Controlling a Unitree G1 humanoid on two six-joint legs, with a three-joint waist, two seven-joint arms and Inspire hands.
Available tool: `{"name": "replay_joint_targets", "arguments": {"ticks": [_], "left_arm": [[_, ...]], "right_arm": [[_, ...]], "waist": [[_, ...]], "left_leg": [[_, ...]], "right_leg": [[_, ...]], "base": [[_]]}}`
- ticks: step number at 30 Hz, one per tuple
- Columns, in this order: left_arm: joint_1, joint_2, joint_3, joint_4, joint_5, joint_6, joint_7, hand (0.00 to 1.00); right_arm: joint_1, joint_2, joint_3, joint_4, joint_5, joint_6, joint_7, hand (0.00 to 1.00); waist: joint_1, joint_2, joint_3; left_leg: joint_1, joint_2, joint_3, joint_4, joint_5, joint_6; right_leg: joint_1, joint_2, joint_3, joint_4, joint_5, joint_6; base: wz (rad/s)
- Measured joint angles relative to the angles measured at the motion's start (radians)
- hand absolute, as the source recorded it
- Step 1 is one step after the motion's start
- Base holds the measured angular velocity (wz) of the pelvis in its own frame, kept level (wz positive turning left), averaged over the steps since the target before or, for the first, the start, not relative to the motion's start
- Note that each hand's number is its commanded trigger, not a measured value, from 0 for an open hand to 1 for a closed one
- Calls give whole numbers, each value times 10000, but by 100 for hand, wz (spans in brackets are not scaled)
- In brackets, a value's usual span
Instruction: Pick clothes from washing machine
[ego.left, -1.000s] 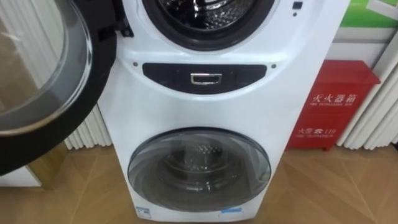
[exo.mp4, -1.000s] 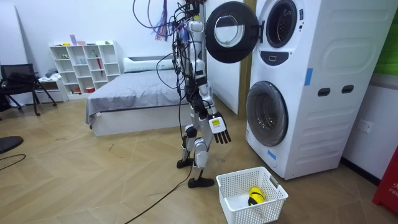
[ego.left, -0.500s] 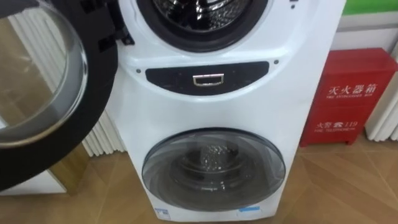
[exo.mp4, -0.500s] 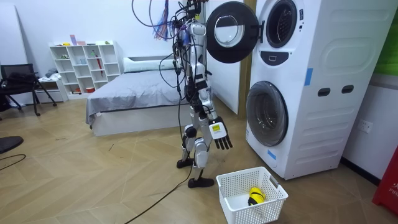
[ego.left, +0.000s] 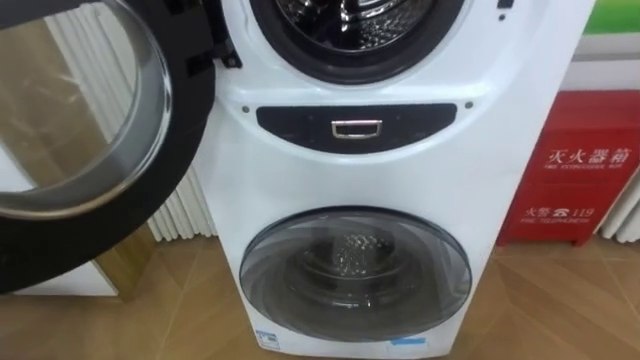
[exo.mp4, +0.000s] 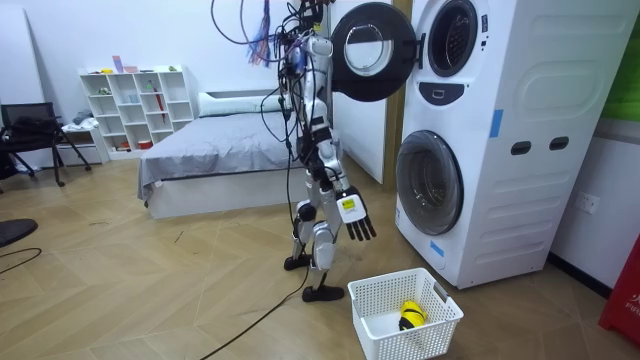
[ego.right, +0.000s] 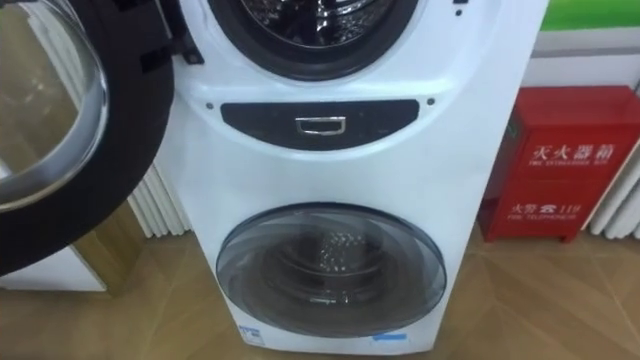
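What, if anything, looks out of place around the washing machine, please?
Nothing stands out. The upper door stands wide open, as the task needs, and the lower door is shut. Nothing is spilled on the floor; the white basket holds one yellow and black item.

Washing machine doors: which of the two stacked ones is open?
The upper door, swung out to the left on its hinge, leaving the upper drum exposed; the lower door sits shut against the front.
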Motion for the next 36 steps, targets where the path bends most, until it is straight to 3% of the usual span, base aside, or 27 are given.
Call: {"name": "replay_joint_targets", "arguments": {"ticks": [5, 10, 12, 16, 17, 19, 21, 22, 23, 24, 26, 27, 29, 30, 31, 33, 36], "left_arm": [[-15, 360, 93, -1047, 193, 106, 80, 0], [-17, 363, 60, -2926, 514, 162, 100, 0], [-112, 353, -329, -3868, 801, 146, 141, 0], [-205, 95, -1075, -5916, 873, 10, 227, 0], [-204, -114, -1372, -6576, 922, -5, 257, 0], [-203, -587, -1558, -7217, 1470, -27, 314, 0], [232, -1693, -1554, -8352, 1543, -203, 326, 0], [371, -1954, -1674, -8603, 1565, -280, 326, 0], [670, -2522, -1911, -9144, 1591, -339, 318, 0], [808, -2760, -2109, -9371, 1607, -340, 287, 0], [1242, -3570, -3072, -9715, 1777, -339, -55, 0], [1326, -3778, -3297, -9716, 1782, -337, -133, 0], [1691, -4424, -4084, -9691, 1964, -344, -269, 0], [1811, -4572, -4232, -9653, 1966, -441, -288, 0], [1972, -4870, -4307, -9601, 1950, -569, -400, 0], [2014, -5012, -4691, -9298, 1924, -549, -576, 0], [2029, -5368, -5266, -8691, 1952, -430, -774, 0]], "right_arm": [[23, -13, 3, 48, -389, 146, 282, 0], [-81, -118, 19, 29, -751, 186, 719, 0], [-68, -140, 38, 63, -958, 197, 787, 0], [-276, -137, 349, 105, -1082, 202, 806, 0], [-349, -133, 527, 67, -1091, 201, 802, 0], [-474, -132, 956, -13, -1107, 227, 779, 0], [-484, -70, 1306, -32, -1070, 429, 787, 0], [-482, -44, 1400, -24, -1051, 444, 776, 0], [-500, 19, 1634, -19, -1033, 455, 704, 0], [-524, 67, 1674, -12, -1029, 455, 693, 0], [-715, 179, 1946, 101, -819, 444, 587, 0], [-769, 221, 2012, 97, -688, 444, 533, 0], [-875, 549, 2115, -31, -599, 377, 344, 0], [-930, 611, 2173, -32, -598, 354, 317, 0], [-1000, 713, 2329, -48, -605, 314, 271, 0], [-1003, 855, 2401, -51, -567, 305, 151, 0], [-1104, 909, 2662, -55, -490, 305, 53, 0]], "waist": [[58, 2, -2], [136, -159, 20], [58, -189, 40], [-143, -231, 108], [-336, -297, 172], [-548, -317, 172], [-832, -330, 150], [-896, -343, 149], [-1050, -368, 144], [-1094, -376, 140], [-1226, -523, 129], [-1263, -553, 113], [-1491, -783, 131], [-1569, -835, 151], [-1651, -934, 113], [-1659, -1041, 78], [-1697, -1118, 100]], "left_leg": [[-37, -9, -122, 53, 0, 0], [-166, -20, -264, 235, -1, 2], [-185, -64, -482, 311, 7, 19], [-209, -174, -681, 295, 72, 98], [-296, -197, -711, 297, 84, 116], [-363, -211, -697, 306, 93, 130], [-498, -229, -718, 334, 119, 154], [-498, -234, -734, 326, 131, 162], [-504, -241, -782, 333, 136, 168], [-500, -242, -781, 334, 136, 168], [-467, -241, -705, 314, 137, 169], [-445, -238, -691, 299, 137, 170], [-352, -214, -635, 228, 137, 169], [-326, -212, -627, 229, 137, 170], [-322, -212, -626, 227, 137, 169], [-305, -214, -606, 222, 136, 169], [-313, -213, -488, 219, 136, 169]], "right_leg": [[-6, -30, -117, -11, -1, 2], [22, -70, -180, -19, 1, 10], [126, -142, -401, -27, 4, 33], [177, -210, -402, -40, -24, 69], [156, -233, -419, -18, -23, 70], [79, -248, -416, -2, -16, 77], [12, -262, -456, 5, 22, 93], [12, -275, -497, 6, 26, 96], [-1, -297, -581, 6, 29, 98], [-5, -303, -597, 2, 29, 98], [3, -300, -551, -18, 22, 98], [3, -291, -510, -17, 22, 98], [15, -250, -408, -18, 22, 98], [23, -246, -382, -15, 21, 97], [10, -246, -365, -13, 21, 97], [10, -246, -356, -11, 22, 98], [-1, -244, -310, -20, 23, 99]], "base": [[8], [14], [31], [14], [7], [0], [3], [14], [10], [5], [-12], [-15], [-15], [-16], [-9], [-5], [-4]]}}
